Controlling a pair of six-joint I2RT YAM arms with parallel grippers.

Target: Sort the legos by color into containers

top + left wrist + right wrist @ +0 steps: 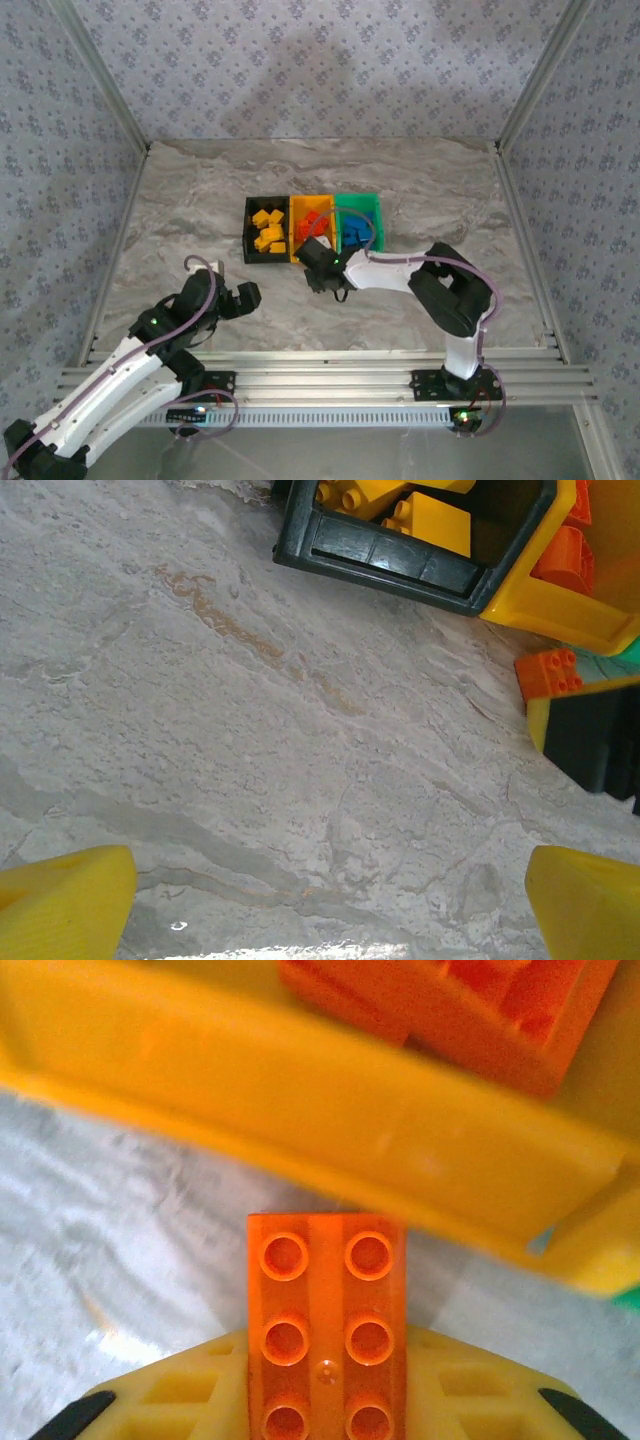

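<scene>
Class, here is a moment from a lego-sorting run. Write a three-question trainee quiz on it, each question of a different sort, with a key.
1. True or false: the black bin holds blue bricks.
2. The brick in the right end effector is: A yellow, B orange, C blue.
3. Fill in: the left end effector, with bare table between its fingers, is ____.

Key: 1 false, it holds yellow bricks; 2 B; 3 open.
</scene>
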